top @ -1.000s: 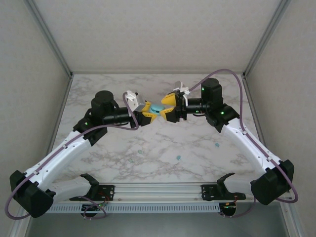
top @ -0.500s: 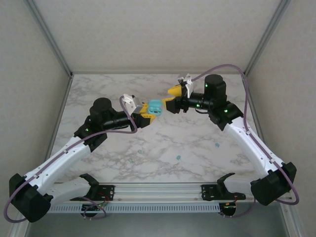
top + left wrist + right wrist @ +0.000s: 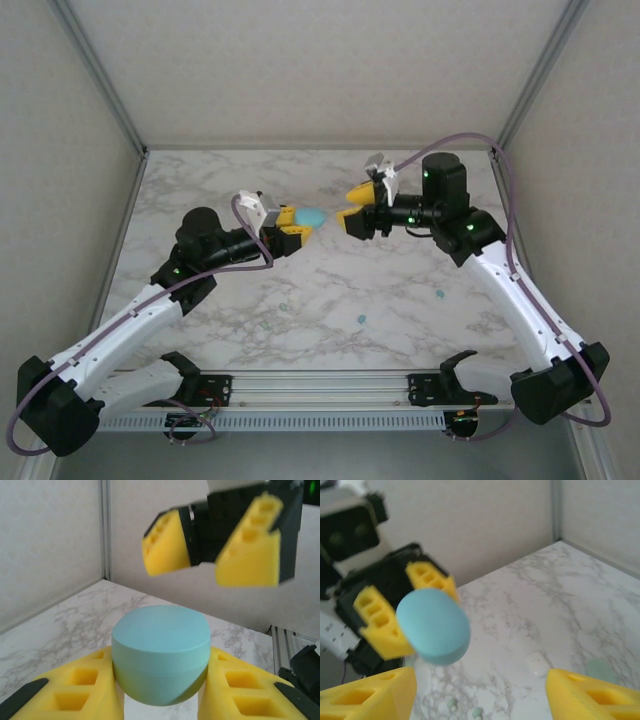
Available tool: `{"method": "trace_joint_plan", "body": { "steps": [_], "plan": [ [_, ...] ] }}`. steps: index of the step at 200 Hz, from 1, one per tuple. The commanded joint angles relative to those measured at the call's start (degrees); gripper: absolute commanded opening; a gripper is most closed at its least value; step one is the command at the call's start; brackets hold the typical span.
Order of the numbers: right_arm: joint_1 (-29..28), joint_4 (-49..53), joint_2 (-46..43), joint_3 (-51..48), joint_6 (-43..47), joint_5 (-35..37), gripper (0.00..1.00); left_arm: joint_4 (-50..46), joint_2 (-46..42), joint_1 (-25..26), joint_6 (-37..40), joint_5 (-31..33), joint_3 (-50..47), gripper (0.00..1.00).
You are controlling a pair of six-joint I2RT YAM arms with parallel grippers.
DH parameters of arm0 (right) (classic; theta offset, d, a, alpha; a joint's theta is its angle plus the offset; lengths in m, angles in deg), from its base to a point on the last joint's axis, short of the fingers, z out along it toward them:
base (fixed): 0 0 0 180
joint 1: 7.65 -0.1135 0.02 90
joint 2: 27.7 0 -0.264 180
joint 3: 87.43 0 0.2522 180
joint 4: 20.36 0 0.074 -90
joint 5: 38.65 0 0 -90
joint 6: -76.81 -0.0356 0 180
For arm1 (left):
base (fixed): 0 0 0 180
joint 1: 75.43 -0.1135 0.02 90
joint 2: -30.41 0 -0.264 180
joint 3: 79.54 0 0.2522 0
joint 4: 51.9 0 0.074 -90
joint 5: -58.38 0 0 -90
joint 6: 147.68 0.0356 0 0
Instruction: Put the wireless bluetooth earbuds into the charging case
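While left gripper (image 3: 297, 224) clamps the teal charging case (image 3: 311, 216) aloft | right gripper (image 3: 355, 207) gapes empty, just apart | earbuds (image 3: 361, 320) lie scattered on table (image 3: 400, 270) | risk: prying the lid (shut) off-centre could twist case loose.

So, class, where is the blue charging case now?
In the top view, the case sits left of centre, held in the left gripper, with the open right gripper facing it.
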Motion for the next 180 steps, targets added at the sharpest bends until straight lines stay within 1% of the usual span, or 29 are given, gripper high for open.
{"method": "trace_joint_plan", "body": {
  "steps": [1,13,31,43,59,70,78,87,105,121,150,164,180],
  "plan": [
    [-0.33,-5.08,0.55,0.67,0.66,-3.81,0.72,3.92,-1.3,0.59,-0.94,-1.34,0.3,0.14],
    [-0.32,-2.87,4.29,6.0,-6.27,-6.48,0.72,3.92,-1.7,0.68,-0.28,-0.23,0.66,0.14],
    [-0.32,-2.34,10.59,12.64,-24.05,-12.93,0.72,4.6,-2.16,0.86,1.74,1.5,0.84,0.14],
    [-0.31,-0.69,13.27,14.98,-34.96,-12.9,0.66,4.17,-2.15,0.86,3.71,2.26,1.56,0.14],
    [-0.52,0.24,14.98,15.95,-43.96,-14.13,0.65,3.2,-2.06,0.92,6.66,2.97,2.58,0.14],
    [-0.6,-0.51,15.16,15.52,-48.08,-15.84,0.66,3.3,-1.99,0.95,7.87,3.75,2.86,0.14],
    [-0.63,-1.31,14.79,14.9,-49.6,-16.06,0.69,3.3,-1.89,0.95,8.83,4.02,3.09,0.14],
    [-0.65,0.46,14.6,15.27,-49.89,-15.34,0.7,3.22,-1.9,0.95,9.4,4.25,3.3,0.14],
    [-1.1,1.2,15.71,16.04,-51.05,-17.74,0.71,3.55,-1.65,0.95,9.72,4.03,3.83,0.14],
    [-1.91,-1.34,16.87,15.88,-54.17,-20.32,0.68,3.33,-1.29,0.95,9.56,3.81,4.48,0.14],
    [-3.24,-1.39,17.82,16.2,-53.76,-22.23,0.65,3.9,-0.93,0.95,9.51,4.43,4.57,0.14],
    [-3.53,-2.39,18.01,15.89,-54.68,-23.14,0.56,4.1,-0.73,0.94,9.17,4.67,4.71,0.14],
    [-3.77,-2.81,18.21,15.97,-54.84,-23.78,0.54,3.92,-0.61,0.95,9.18,4.6,4.89,0.15]
  ]
}}
